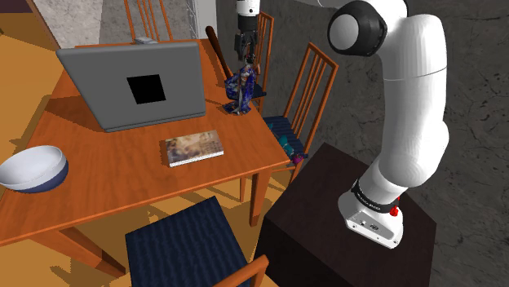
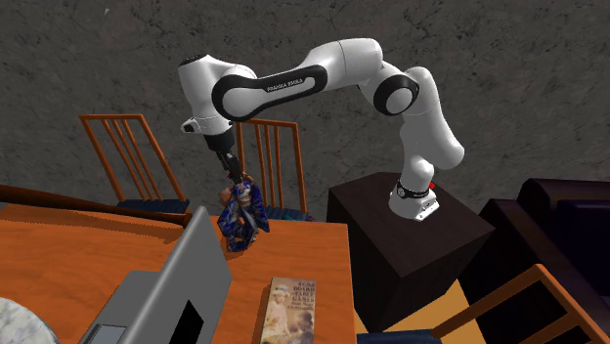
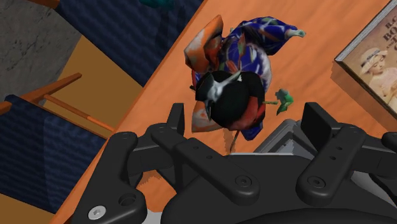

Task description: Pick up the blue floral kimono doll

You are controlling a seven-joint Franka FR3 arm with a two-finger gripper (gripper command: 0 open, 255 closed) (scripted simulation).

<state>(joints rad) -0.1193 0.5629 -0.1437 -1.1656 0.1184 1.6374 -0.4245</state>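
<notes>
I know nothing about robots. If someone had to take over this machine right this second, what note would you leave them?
Gripper: open, empty, pointing down just above the doll's head; in the wrist view its fingers stand apart on either side of the head without touching it.
Doll: blue floral kimono, dark hair, standing upright on the wooden table near its edge, beside the grey laptop.
Done: the arm is lined up over the doll.
Left: lower the gripper, shut the fingers on the doll, lift it off the table. It stands close to the edge, so I would go down gently to avoid knocking it over.
</notes>
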